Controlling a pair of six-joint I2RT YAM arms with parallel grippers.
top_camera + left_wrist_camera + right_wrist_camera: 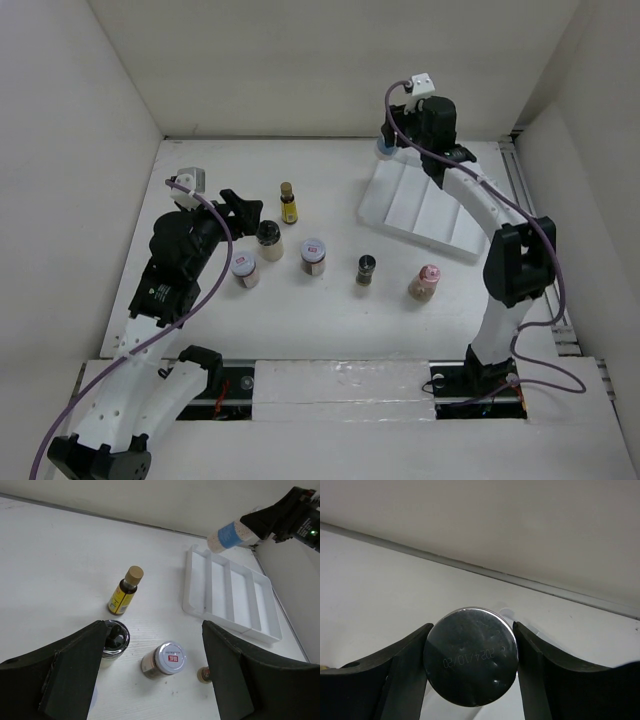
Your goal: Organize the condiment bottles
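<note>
Six bottles wait loose; your right gripper clamps a blue-labelled jar above the white tray, far corner, likely for slotting; left gripper idles, fingers apart

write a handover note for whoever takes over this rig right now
Left end effector: open, empty, near the black-lidded jar.
Right end effector: shut on the blue-labelled bottle at the white tray's far corner.
Also standing on the table: yellow bottle, red-marked jar, pale-lidded jar, dark shaker, pink-capped bottle.
Done: no bottle seated in the tray.
Left: all seven.
</note>
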